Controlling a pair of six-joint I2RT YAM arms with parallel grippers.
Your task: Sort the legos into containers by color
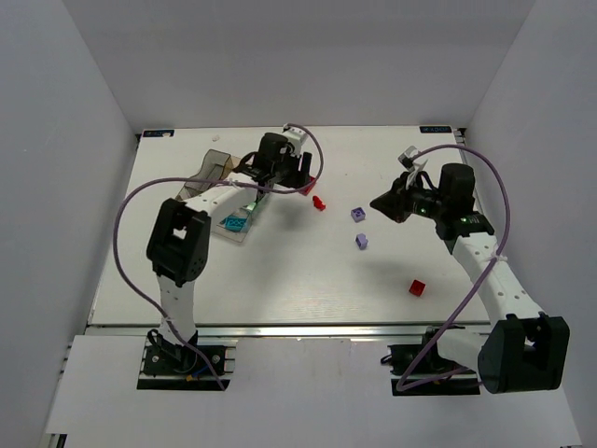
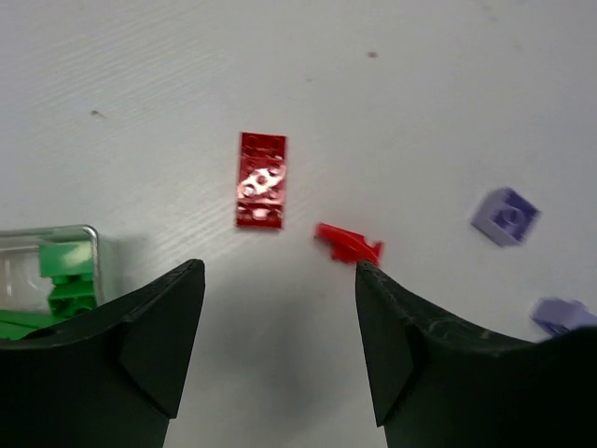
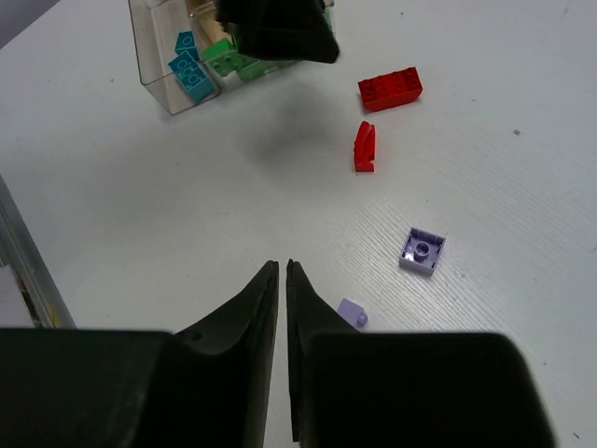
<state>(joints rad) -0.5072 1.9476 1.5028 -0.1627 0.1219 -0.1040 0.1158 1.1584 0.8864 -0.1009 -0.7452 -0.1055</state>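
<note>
**Sorting partly done, five bricks loose**

Cyan legos (image 3: 187, 67) and green legos (image 2: 67, 278) already sit in the tray (image 3: 151, 51). We count three red and two purple legos (image 3: 423, 250) left on the worktop (image 1: 280, 280): long red brick (image 2: 261, 179) and small red piece (image 2: 348, 245) near the tray, far red brick (image 1: 417, 287) well apart. Left pincer (image 2: 280, 269) wide open, empty, over the long red brick; right pincer (image 3: 282, 271) closed on nothing

Loose red bricks (image 1: 417, 287) three; purple bricks (image 1: 358, 214) two.
</note>
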